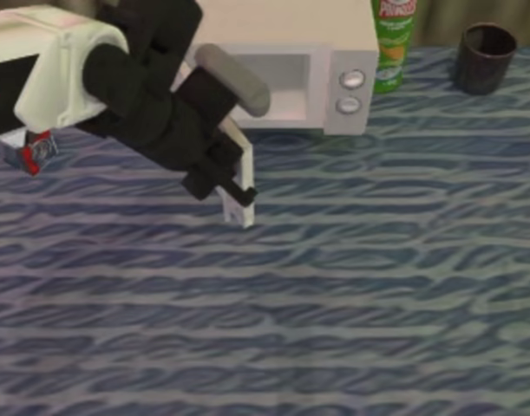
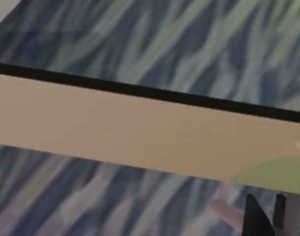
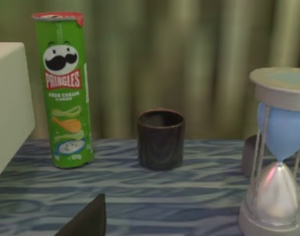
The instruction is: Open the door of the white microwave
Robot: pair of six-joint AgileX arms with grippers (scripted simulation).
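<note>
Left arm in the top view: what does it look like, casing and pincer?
The left arm has a rounded white casing with a small red marking near the picture's left edge, then blocky black segments and a grey cylindrical part. Its pincer is black, with slim dark fingers. No cables show.

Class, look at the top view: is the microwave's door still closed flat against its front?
No: the door stands swung out toward the camera, edge-on, with the left gripper at its outer edge, and the white microwave shows its open cavity.

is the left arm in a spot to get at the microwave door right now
Probably yes: the left gripper is already at the free edge of the door, which stands swung out from the white microwave, with nothing between them.
</note>
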